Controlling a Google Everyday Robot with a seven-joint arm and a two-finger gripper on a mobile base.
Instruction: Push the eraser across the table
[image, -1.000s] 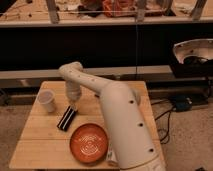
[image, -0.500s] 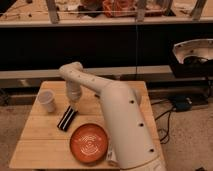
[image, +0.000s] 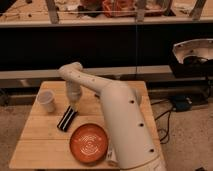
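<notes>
Camera view shows you the end effector (image: 74, 103) down low over the counter (image: 35, 145), right at the far end of the eraser (image: 67, 119). It is clenched, but you cannot tell whether it is truly touching the block or just beside it. The eraser lies flat on the left-centre of the counter, slanted, with its far end under the end effector and its near end pointing toward the front left. A white cup (image: 46, 101) stands upright to its left, near but apart, and an orange plate (image: 89, 143) sits close by its near end on the right

Judge the eraser as light and stiff, a low block that should slide on the smooth planks rather than tip. You need no grasp; contact alone will do. Pressed at one end off its line, it will likely swivel instead of travelling, so meet it squarely on the end face or along the middle of a long side. Steer the push clear of the plate rim and the cup, since either could stop or deflect it
</notes>
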